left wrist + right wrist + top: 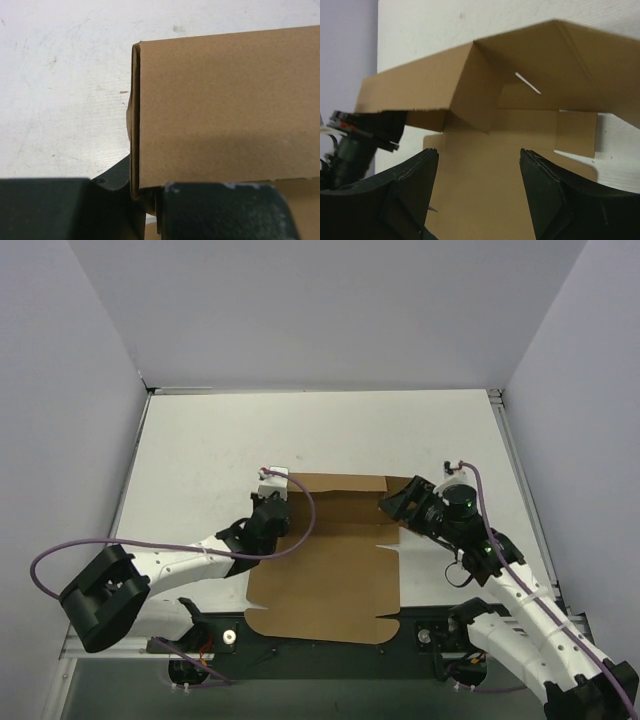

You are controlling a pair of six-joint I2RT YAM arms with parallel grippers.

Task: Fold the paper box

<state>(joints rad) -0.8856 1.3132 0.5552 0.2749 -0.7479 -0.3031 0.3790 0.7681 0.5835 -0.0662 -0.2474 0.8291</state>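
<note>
Left fingers (225,215) hide paper box (225,105) edge

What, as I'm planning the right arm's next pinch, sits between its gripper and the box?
Nothing visible. The right gripper is open, facing the paper box with only air between. The left gripper pinches its wall on the other side.

Left arm (180,565): white tubular links, black joint housings, and one bulky black block left of the dark flat base plate (320,660). Right arm (530,615): same white-and-black build, with a small green light (487,552) above the plate's right end. A thin purple cable (100,539) trails along each arm. Left end effector (270,498) and right end effector (479,155): matte black, with wedge-shaped fingers (410,195).
</note>
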